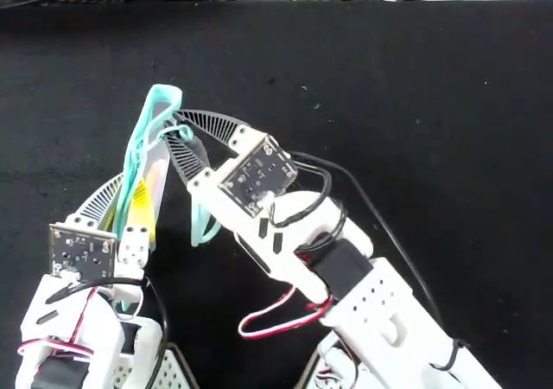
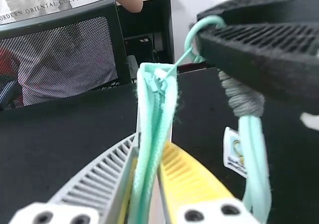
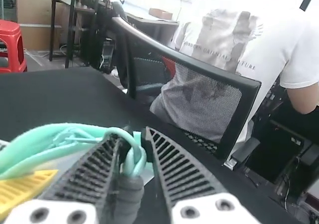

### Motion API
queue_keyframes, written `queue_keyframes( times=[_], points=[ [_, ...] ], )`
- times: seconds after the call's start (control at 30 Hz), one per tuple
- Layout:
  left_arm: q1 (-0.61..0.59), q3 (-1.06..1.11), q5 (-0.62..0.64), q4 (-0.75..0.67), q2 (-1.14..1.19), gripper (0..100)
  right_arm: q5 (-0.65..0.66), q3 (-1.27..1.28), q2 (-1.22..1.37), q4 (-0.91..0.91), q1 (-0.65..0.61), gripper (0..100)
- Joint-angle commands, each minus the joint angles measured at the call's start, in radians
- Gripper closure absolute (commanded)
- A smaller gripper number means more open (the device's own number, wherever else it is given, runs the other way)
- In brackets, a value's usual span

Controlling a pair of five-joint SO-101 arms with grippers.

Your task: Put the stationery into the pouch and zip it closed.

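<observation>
A see-through pouch (image 1: pixel 149 166) with a teal zipper edge is held on edge above the black table (image 1: pixel 415 104). My left gripper (image 1: pixel 131 186), with one grey and one yellow finger, is shut on the pouch's (image 2: pixel 152 92) zipper edge, seen up close in the left wrist view (image 2: pixel 152 143). At the pouch's far end my right gripper (image 1: pixel 175 130), with black fingers (image 2: pixel 259 45), is shut on the teal zipper cord (image 3: pixel 133 157). A teal wrist strap (image 2: pixel 255 154) with a grey wrapped part (image 3: pixel 124 194) hangs below it. What lies inside the pouch is hidden.
A black cloth covers the table, with bare room to the right and far side. Behind the far edge stands a mesh-back office chair (image 3: pixel 209 99) with a person seated beyond it. A red stool (image 3: pixel 11 40) is on the floor farther off.
</observation>
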Motion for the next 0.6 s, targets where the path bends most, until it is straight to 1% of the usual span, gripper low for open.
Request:
queue_keyframes(
  times=[0.0, 0.13, 0.27, 0.4, 0.57],
  points=[
    [0.001, 0.007, -0.006, 0.02, -0.006, 97, 0.002, -0.056, 0.065, -0.058, 0.074, 98.6],
    [-0.001, 0.007, -0.006, 0.02, -0.006, 97, 0.002, -0.116, 0.17, -0.114, 0.109, 98.6],
    [-0.001, 0.007, -0.006, 0.02, -0.006, 97, 0.002, -0.183, 0.222, -0.11, 0.118, 98.6],
    [-0.001, 0.007, -0.006, 0.02, -0.006, 97, 0.002, -0.188, 0.185, -0.1, 0.109, 98.6],
    [-0.001, 0.007, -0.006, 0.02, -0.006, 97, 0.003, -0.191, 0.064, 0.029, 0.054, 98.6]
  ],
)
